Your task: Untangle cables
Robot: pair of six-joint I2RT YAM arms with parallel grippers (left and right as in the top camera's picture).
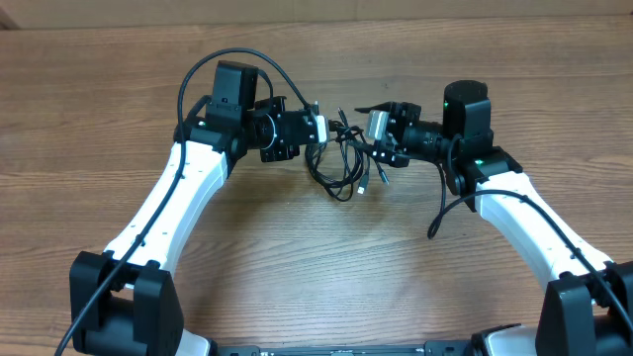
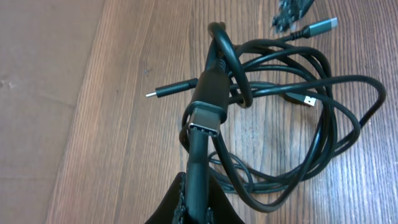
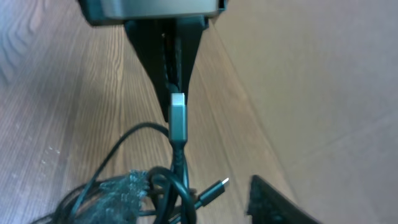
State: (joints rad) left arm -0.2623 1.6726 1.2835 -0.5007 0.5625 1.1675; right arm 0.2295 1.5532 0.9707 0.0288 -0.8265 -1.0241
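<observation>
Above the middle of the wooden worktop [image 1: 297,257] the cables [image 1: 341,163] are hanging tangled in loops from the left pincer. Left pincer [image 2: 194,206] is clamping one of them; right pincer [image 3: 173,74] is hovering just above a silver plug [image 3: 178,118], and it is not gripping.

Both arms come up from their bases, elbows out, forearms turned inward; the claws face each other, near but apart.

Left arm [image 1: 183,188]: white link slanting up to the black wrist [image 1: 282,127]. Left claw [image 2: 198,193]: fingers pressed together on the cables [image 2: 208,93] (one strand runs straight into the tips).

Right arm [image 1: 524,213]: mirrored pose. Right claw [image 3: 173,93]: fingers about half open with a clear gap between them. Gripping or not: not gripping.
</observation>
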